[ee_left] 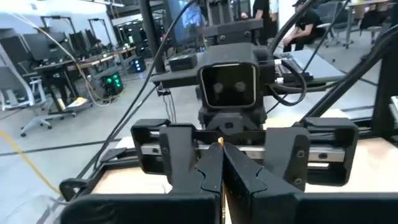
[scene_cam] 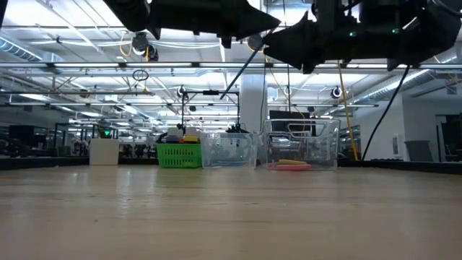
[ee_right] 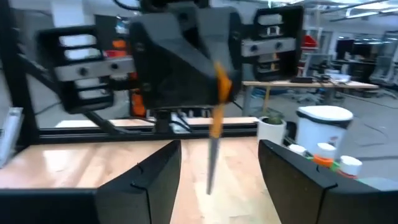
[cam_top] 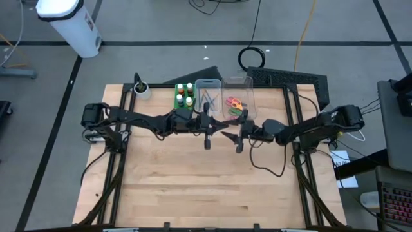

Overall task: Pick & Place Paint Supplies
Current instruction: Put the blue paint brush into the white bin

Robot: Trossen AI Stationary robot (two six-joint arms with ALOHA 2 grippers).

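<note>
From above, both arms met over the middle of the desk (cam_top: 193,187), the left pincer (cam_top: 207,143) and the right pincer (cam_top: 239,147) near each other, just in front of the green tray (cam_top: 177,102) of white-capped paint bottles (cam_top: 185,94) and two clear bins, one holding brushes (cam_top: 207,98), the other scissors (cam_top: 235,104). The level view showed the arms high above the desk, with a thin brush (scene_cam: 245,65) slanting down between them; a drop from there would probably have sent it rolling. The left wrist view showed the left pincer (ee_left: 221,163) closed tight on the blue-handled brush (ee_left: 221,145), only its tip visible between the fingers, with the right arm's camera head directly ahead. The right wrist view showed the right pincer (ee_right: 217,171) half open and empty, the brush (ee_right: 214,134) hanging handle end down from the left pincer (ee_right: 216,70) beyond it. This looked like a handover, and the risks lay in its timing: if the left let go before the right had closed, the brush would likely fall; if the right closed off-centre on so thin a handle, it could twist or slip out. With the arms so near, a small misjudged advance could also knock the pincers together and jar the brush loose.
</note>
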